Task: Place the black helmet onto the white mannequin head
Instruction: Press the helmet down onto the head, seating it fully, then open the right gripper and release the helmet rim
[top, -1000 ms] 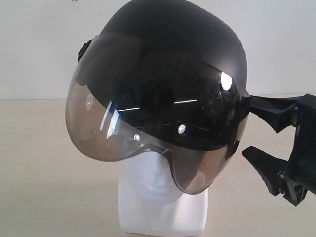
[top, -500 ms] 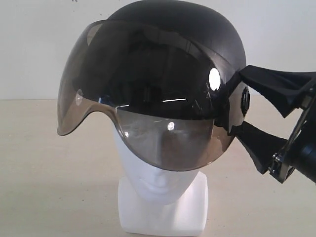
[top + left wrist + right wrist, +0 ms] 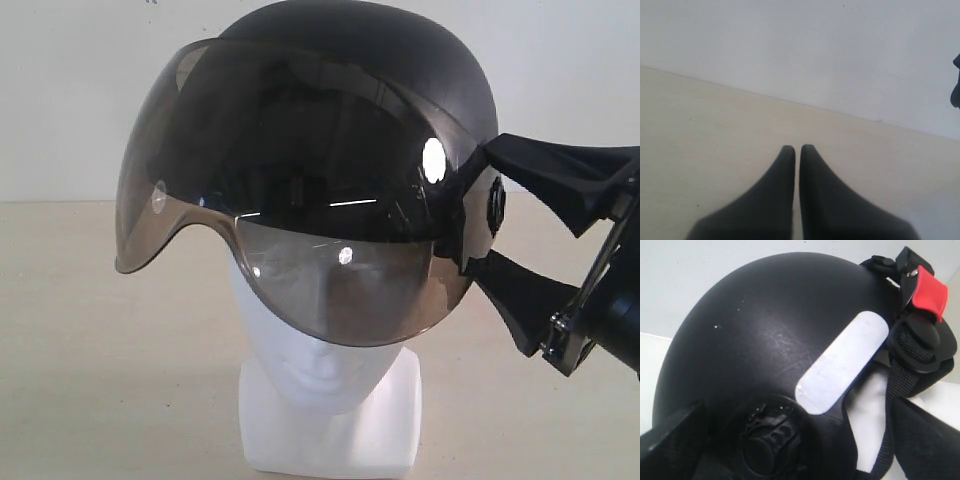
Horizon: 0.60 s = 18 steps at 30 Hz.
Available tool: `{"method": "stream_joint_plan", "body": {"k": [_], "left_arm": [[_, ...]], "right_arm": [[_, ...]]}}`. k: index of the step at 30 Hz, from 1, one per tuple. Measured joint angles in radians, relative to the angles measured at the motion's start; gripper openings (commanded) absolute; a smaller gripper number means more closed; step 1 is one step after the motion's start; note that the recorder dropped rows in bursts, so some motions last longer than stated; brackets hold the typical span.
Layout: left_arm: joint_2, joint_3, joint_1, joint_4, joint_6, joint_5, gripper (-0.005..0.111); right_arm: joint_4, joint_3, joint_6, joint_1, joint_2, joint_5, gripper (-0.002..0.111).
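Note:
The black helmet (image 3: 350, 60) sits on the white mannequin head (image 3: 320, 375), dome up. Its smoky visor (image 3: 290, 200) covers the eyes and nose, leaving the mouth, chin and neck block showing below. My right gripper (image 3: 480, 208) is open at the helmet's own left side, one finger above and one below the round visor hinge, tips against the shell. The right wrist view shows the helmet (image 3: 765, 330) close up, the hinge knob (image 3: 767, 445) between the spread fingers, and a patch of white head (image 3: 867, 415). My left gripper (image 3: 797, 148) is shut on nothing over the table.
A chin strap with a red buckle (image 3: 929, 290) hangs at the helmet's rear edge, and a silver sticker (image 3: 842, 362) is on the shell. The head stands on a pale beige table (image 3: 90, 350) before a white wall (image 3: 80, 100).
Since a second ago the helmet has swung from a tilt to sitting level with the visor higher. The right gripper moved up to the hinge. Nothing moved in the last half second.

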Motion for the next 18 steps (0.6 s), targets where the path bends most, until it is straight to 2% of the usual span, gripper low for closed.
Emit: {"method": "stream_joint_plan", "body": {"k": [10, 18], "left_arm": [[0.0, 0.0, 0.0, 0.0, 0.0, 0.0, 0.004], [0.0, 0.0, 0.0, 0.0, 0.0, 0.0, 0.004]], "right_arm": [[-0.01, 0.0, 0.028, 0.0, -0.025, 0.027, 0.09], [-0.036, 0.0, 0.022, 0.004, -0.24, 0.297, 0.09]]}}
